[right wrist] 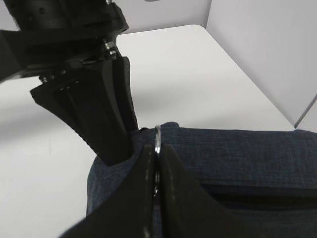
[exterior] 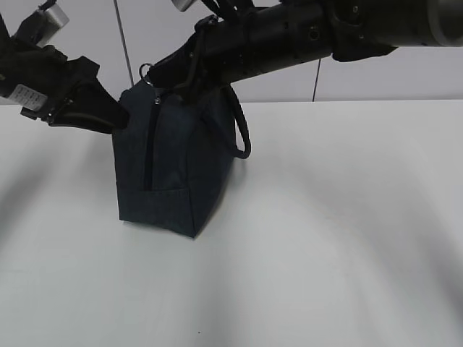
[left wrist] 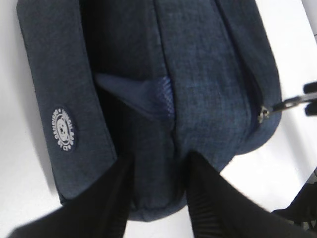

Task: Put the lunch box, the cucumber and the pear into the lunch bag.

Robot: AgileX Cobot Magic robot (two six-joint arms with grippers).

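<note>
The dark navy lunch bag (exterior: 173,166) stands on the white table, its black zipper (exterior: 152,144) running up the near end. My left gripper (exterior: 119,116) is at the bag's upper left. In the left wrist view it (left wrist: 156,168) is closing on a fold of the bag (left wrist: 208,74) near the white logo (left wrist: 64,130). My right gripper (right wrist: 156,153) is shut on the metal ring pull (right wrist: 157,136) at the bag's top, and the ring (exterior: 147,71) also shows in the exterior view. The lunch box, cucumber and pear are out of view.
The bag's rope-like loop handle (exterior: 242,134) hangs on its right side. The white table (exterior: 347,238) extends to the right and front. A white wall (exterior: 391,79) stands behind the table. The right arm (exterior: 304,32) reaches across above the bag.
</note>
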